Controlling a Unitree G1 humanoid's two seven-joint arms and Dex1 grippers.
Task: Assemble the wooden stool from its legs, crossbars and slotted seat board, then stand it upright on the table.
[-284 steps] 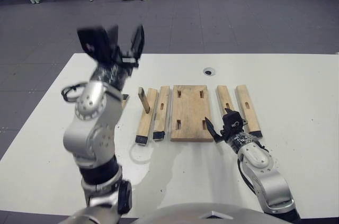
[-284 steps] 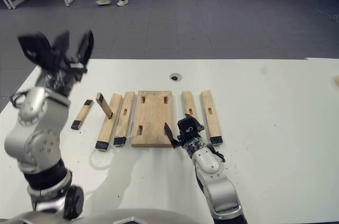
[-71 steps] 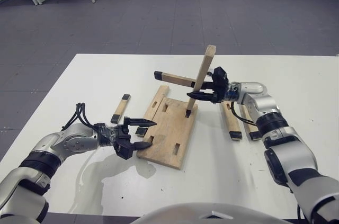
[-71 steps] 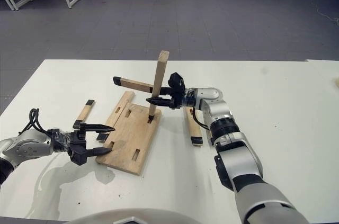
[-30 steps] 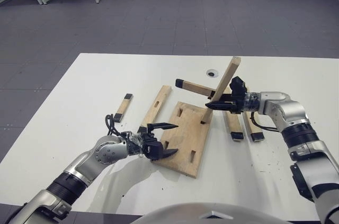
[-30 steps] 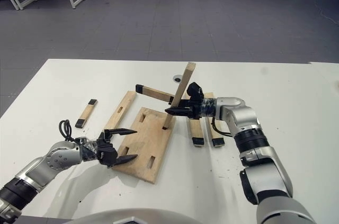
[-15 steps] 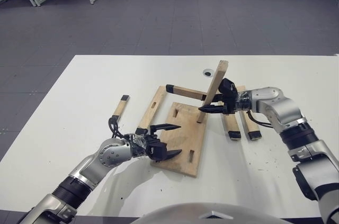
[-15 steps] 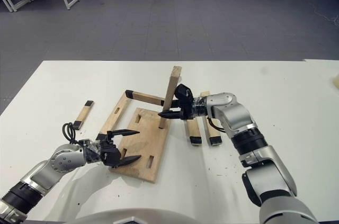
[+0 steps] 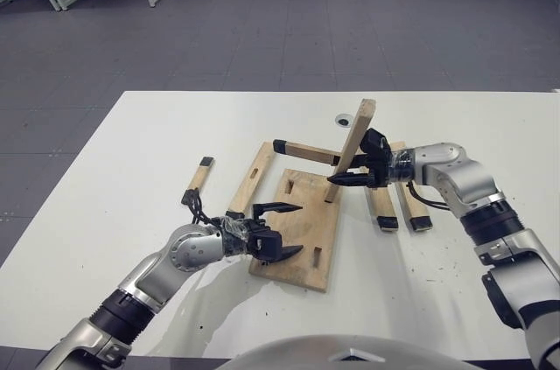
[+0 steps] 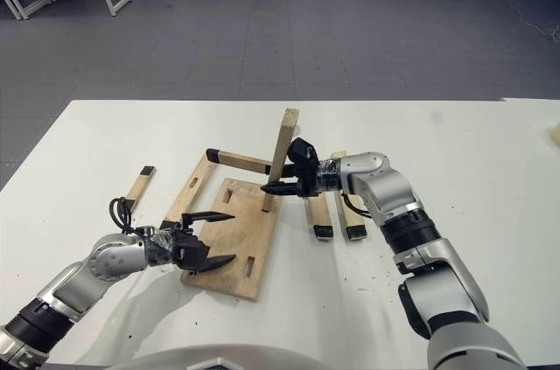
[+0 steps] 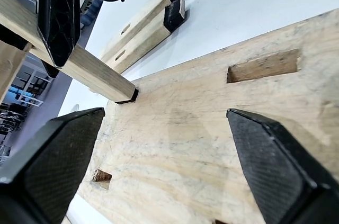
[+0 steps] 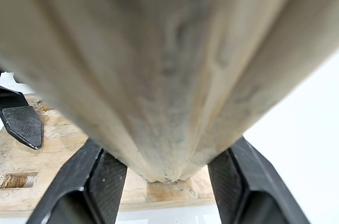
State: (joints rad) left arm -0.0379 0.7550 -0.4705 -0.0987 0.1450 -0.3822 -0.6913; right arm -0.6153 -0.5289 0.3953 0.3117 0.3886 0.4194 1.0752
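Note:
The slotted seat board (image 9: 302, 228) lies flat in the middle of the table. My right gripper (image 9: 346, 179) is shut on a wooden leg (image 9: 353, 144), which leans with its lower end resting on the board's far part. A crossbar (image 9: 304, 150) sticks out sideways from that leg toward the left. In the right wrist view the leg (image 12: 159, 65) sits between both fingers (image 12: 100, 181). My left gripper (image 9: 282, 231) is open over the board's near left edge; the board (image 11: 201, 128) spans the gap between its fingertips (image 11: 53, 155).
One loose leg (image 9: 254, 179) lies left of the board, with a short crossbar (image 9: 199, 177) farther left. Two more legs (image 9: 398, 205) lie right of the board. A small round hole (image 9: 344, 120) is in the table behind them. Bare table lies toward the front and far right.
My left gripper has come down from high in the air to the board's edge. The right gripper has shifted a little and now holds its leg.

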